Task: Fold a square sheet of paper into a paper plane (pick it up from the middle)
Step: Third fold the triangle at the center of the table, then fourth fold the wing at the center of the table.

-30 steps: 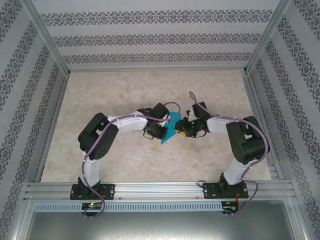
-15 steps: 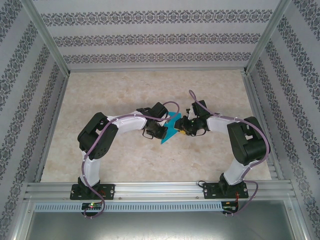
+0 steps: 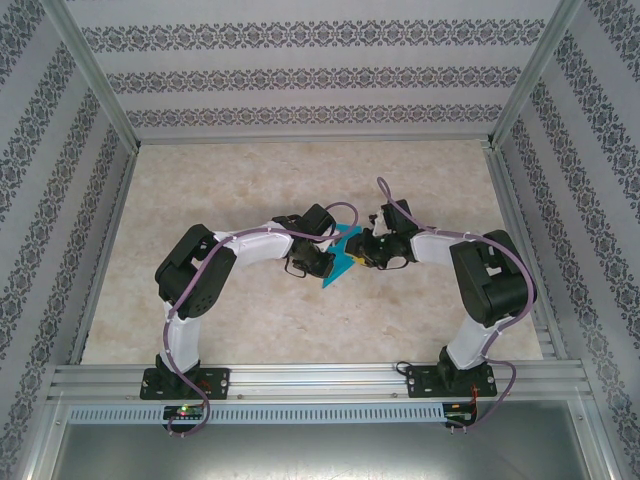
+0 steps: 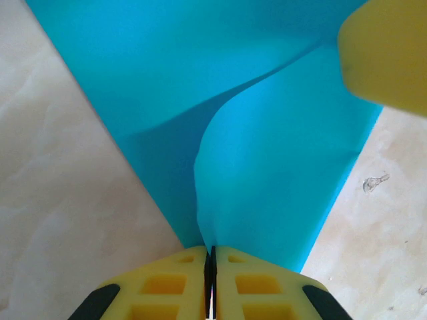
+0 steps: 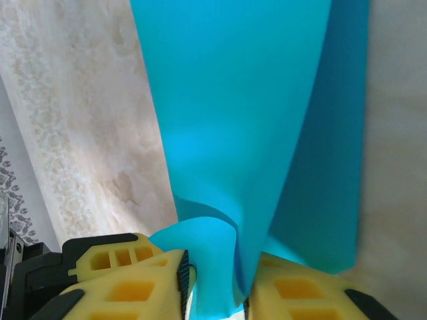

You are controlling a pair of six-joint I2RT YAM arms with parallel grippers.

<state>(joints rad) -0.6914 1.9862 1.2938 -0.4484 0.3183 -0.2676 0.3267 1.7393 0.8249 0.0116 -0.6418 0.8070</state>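
Note:
The square sheet of paper point(image 3: 341, 256) is teal-blue, partly folded, and lying on the table between both arms, with only a fold of it raised. My left gripper point(image 3: 327, 262) is shut on its lower edge; in the left wrist view the pads point(image 4: 210, 252) meet on the paper point(image 4: 267, 167), which bows up away from them. My right gripper point(image 3: 359, 254) reaches the sheet from the right. In the right wrist view its jaws point(image 5: 213, 267) stand a little apart with a curled fold of paper point(image 5: 233, 100) between them. A yellow finger of the right gripper point(image 4: 383, 53) shows at the top right of the left wrist view.
The marbled tabletop point(image 3: 250, 180) lies bare around the arms. Aluminium frame posts point(image 3: 95, 90) and patterned walls point(image 3: 320, 75) enclose it on three sides. A metal rail point(image 3: 320, 380) runs along the near edge by the arm bases.
My right gripper has shifted slightly left onto the sheet and its jaws have narrowed around the fold. The left gripper keeps its hold in place.

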